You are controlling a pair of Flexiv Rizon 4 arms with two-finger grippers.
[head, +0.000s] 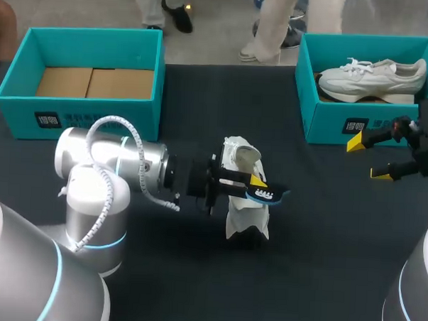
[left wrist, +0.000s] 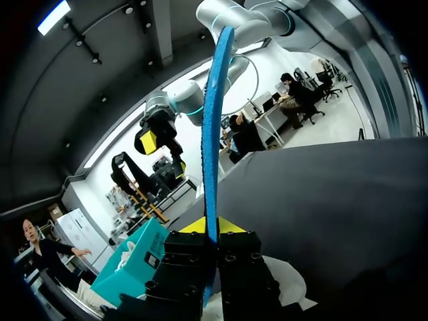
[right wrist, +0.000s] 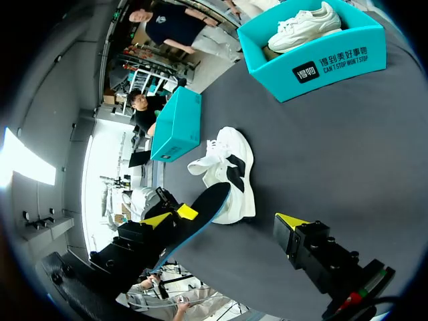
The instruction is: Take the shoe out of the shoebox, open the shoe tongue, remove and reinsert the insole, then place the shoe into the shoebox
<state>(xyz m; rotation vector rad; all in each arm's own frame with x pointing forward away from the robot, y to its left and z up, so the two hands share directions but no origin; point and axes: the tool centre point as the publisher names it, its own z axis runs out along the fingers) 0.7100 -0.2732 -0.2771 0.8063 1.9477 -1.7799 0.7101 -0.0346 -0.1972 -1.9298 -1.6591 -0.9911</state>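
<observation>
The head camera looks down from above and behind on the whole tabletop point(head: 324, 236), the left wrist camera sits close behind the left gripper point(left wrist: 208, 226), facing out along the insole point(left wrist: 212, 134), and the right wrist camera looks back across at the shoe point(right wrist: 241, 160), which the head view shares.

Of 2 teal cardboard shoeboxes at the back, the left shoebox point(head: 88, 116) sits well apart from the right shoebox point(head: 329, 123), which holds 1 white sneaker point(head: 370, 78). Another white shoe point(head: 244, 208) stands between and before them, a flat blue insole point(head: 268, 195) close beside it in the left gripper point(head: 258, 182).
</observation>
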